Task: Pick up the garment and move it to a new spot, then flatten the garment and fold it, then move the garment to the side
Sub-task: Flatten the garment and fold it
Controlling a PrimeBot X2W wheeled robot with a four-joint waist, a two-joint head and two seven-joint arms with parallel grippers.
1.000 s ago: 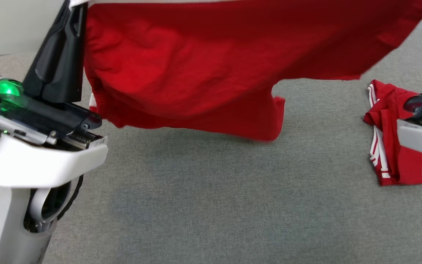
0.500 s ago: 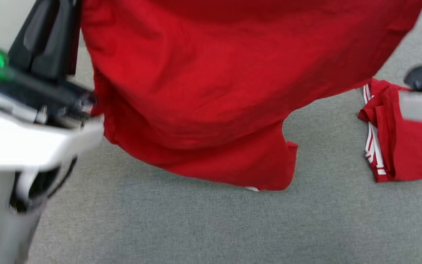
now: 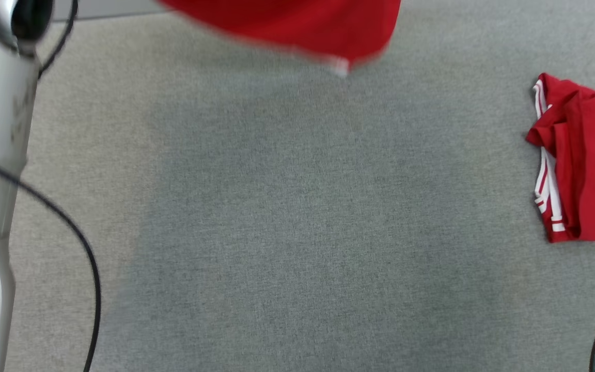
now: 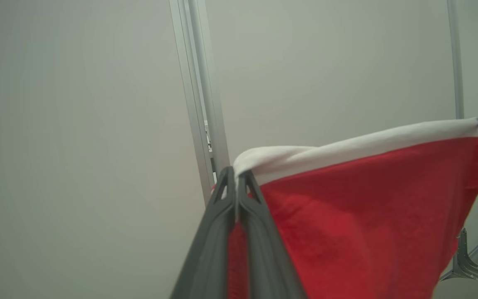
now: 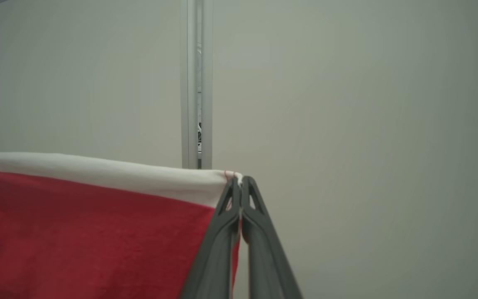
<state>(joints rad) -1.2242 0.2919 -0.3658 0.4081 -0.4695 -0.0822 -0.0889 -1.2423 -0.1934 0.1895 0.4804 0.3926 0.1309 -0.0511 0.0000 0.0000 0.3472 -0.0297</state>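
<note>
Red garment [image 4: 367, 216] hangs stretched between left pincer [image 4: 236, 171] and right pincer [image 5: 241, 179], both clamped on its white hem [image 5: 98, 174].

Garment [image 4: 367, 216] strung between grippers: one band corner pinched at left gripper [image 4: 236, 174] tips, opposite corner at right gripper [image 5: 241, 182] tips, rest hanging below both. Post [image 4: 199, 104] and wall [image 4: 77, 124] beyond fingertips. Table [image 3: 287, 232] below hanging hem; other garment [image 3: 581, 160] lying on table, toward right gripper's side.
</note>
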